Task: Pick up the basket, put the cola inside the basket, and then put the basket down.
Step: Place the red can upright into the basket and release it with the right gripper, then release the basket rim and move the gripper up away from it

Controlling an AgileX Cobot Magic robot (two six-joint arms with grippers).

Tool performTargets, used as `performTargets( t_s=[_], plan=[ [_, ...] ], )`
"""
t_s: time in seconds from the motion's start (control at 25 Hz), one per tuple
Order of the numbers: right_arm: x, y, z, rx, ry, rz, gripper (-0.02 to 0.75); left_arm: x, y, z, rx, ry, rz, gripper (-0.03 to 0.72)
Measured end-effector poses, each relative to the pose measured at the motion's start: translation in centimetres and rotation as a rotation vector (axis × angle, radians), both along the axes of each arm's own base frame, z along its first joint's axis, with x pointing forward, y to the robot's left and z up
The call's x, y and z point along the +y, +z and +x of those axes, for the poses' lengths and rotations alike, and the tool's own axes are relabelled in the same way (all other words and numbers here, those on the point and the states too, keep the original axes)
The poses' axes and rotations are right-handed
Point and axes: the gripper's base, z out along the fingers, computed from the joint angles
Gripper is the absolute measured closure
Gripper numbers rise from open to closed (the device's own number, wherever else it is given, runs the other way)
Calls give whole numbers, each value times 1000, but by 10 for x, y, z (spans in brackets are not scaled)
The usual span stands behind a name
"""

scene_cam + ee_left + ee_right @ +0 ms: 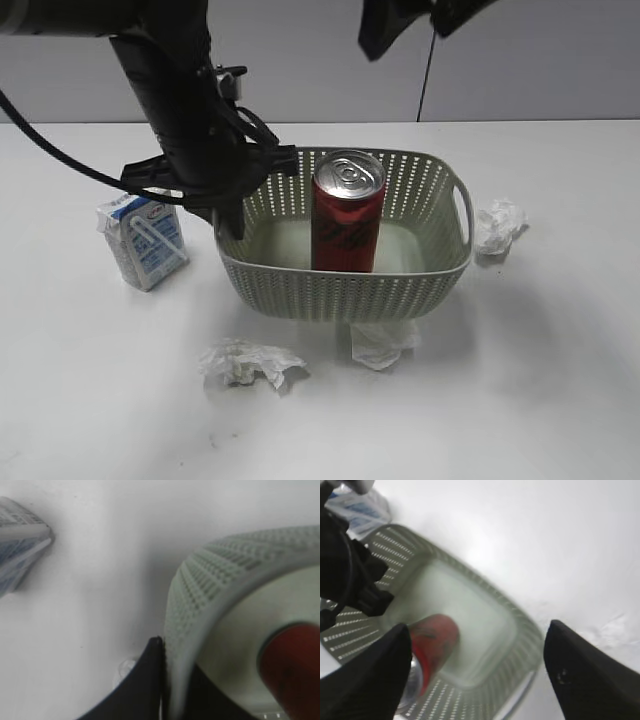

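Table: I see a plain white tabletop filling most of the frame, from the lower edge up to the upper third.
Wall: a flat grey wall runs across the top of the frame behind the table.
Seam: a thin dark vertical line splits the wall at upper right of centre.
Light: soft and even from above; I see faint shadows on the white surface near the frame's centre.

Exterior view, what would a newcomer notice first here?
The red cola can stands upright inside the sage-green basket at the table's centre. The left gripper clamps the basket's left wall, one finger on each side, while the open right gripper hangs above it. Crumpled paper lies around.
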Motion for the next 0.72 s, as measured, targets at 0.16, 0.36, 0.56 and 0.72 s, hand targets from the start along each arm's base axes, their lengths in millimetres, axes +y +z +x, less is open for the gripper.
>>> performTargets(
  t_s=[0.16,0.36,0.56,0.72],
  plan=[
    [-20,29,3,-139,-58,-57,114,5,0,4,2,18,-2,683],
    [-62,40,3,-171,-151,-97,116,9,0,6,6,33,-8,683],
    [-126,19,-2,-83,-284,-165,124,14,0,9,12,46,-7,683],
    [-171,8,-16,-24,-385,-186,133,16,0,10,18,44,-4,683]
  ],
)
